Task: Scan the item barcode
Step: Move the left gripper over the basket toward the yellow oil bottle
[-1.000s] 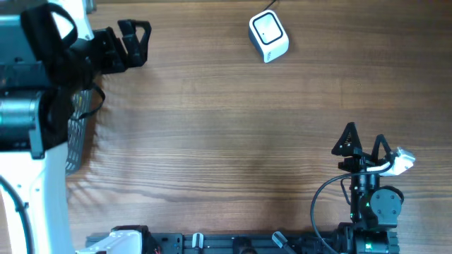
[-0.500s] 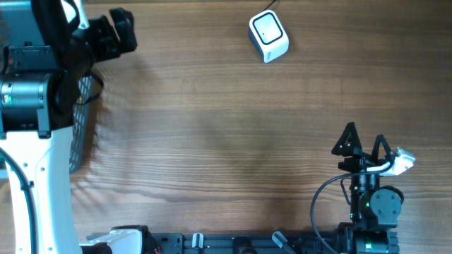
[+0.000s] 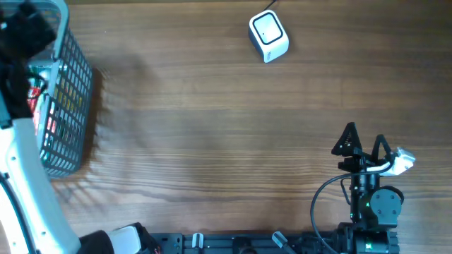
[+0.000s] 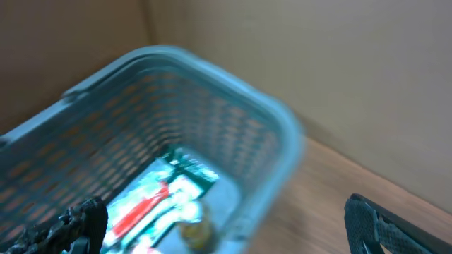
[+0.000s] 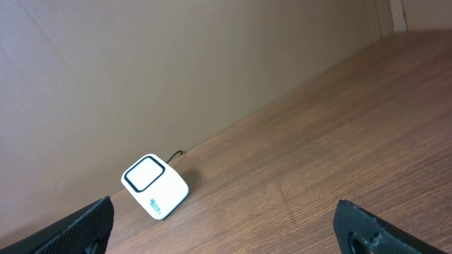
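Overhead view: we see a blue-grey wire basket (image 3: 70,99) at the left edge of the wooden table (image 3: 212,141), with red and yellow goods showing through its mesh. The white left arm (image 3: 28,190) runs alongside the basket and partly covers it. The white scanner (image 3: 268,37) sits well to the right of the basket, near the far edge. The right gripper (image 3: 364,137) rests much farther right of the basket, near the front edge, jaws spread wide and empty.

Left wrist view: we look down into the basket (image 4: 275,134), though the picture is blurred. A red, white and green package (image 4: 166,201) lies on the basket floor, with a small yellowish thing (image 4: 192,229) just beside it. The left gripper (image 4: 222,226) hangs above the basket with its jaws wide apart, holding nothing.

Right wrist view: we see the scanner (image 5: 154,186) on the table (image 5: 318,141). The basket is out of frame. The right gripper (image 5: 226,233) is spread wide and empty.
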Available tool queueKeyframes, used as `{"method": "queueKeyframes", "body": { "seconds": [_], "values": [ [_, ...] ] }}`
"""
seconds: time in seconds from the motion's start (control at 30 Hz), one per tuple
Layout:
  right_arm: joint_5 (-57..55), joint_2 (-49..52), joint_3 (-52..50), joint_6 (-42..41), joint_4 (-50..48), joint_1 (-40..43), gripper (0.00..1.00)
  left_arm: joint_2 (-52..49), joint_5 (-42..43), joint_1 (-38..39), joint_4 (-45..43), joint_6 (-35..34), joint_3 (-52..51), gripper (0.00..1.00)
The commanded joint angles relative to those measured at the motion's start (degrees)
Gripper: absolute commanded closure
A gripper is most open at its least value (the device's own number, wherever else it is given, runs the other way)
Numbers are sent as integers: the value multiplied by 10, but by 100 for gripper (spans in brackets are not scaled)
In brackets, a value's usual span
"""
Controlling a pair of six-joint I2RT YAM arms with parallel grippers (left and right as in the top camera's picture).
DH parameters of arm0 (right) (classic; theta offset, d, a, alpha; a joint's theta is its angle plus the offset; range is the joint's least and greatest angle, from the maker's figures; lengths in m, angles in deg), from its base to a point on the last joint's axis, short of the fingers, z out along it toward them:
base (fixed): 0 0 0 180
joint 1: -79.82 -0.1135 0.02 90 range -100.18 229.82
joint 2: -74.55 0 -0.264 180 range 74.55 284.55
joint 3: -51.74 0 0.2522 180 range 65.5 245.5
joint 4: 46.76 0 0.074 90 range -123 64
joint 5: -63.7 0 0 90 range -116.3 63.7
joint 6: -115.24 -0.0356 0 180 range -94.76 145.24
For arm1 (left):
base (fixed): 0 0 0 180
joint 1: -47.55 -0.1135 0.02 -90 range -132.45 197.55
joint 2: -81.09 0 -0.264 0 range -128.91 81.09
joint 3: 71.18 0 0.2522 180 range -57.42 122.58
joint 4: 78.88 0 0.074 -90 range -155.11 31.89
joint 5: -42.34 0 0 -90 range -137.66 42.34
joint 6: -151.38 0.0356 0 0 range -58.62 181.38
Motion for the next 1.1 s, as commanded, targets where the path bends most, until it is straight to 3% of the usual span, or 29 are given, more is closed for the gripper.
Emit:
{"method": "queueKeyframes", "body": {
  "seconds": [0.0,0.1,0.33,0.67,0.8,0.9,1.07],
  "values": [
    [9,1,0,2,-2,2,0,-28,71,-71,7,13,8,0],
    [10,1,0,2,-2,2,0,-55,131,-108,21,13,7,0],
    [10,1,0,2,-2,2,0,-138,137,-125,71,54,7,0],
    [10,1,0,2,-2,2,0,-221,146,-125,97,59,6,0],
    [10,1,0,2,-2,2,0,-238,200,-125,94,116,6,1],
    [10,1,0,2,-2,2,0,-249,205,-125,92,119,3,1],
    [10,1,0,2,-2,2,0,-262,218,-125,89,148,-3,8]
  ]
}}
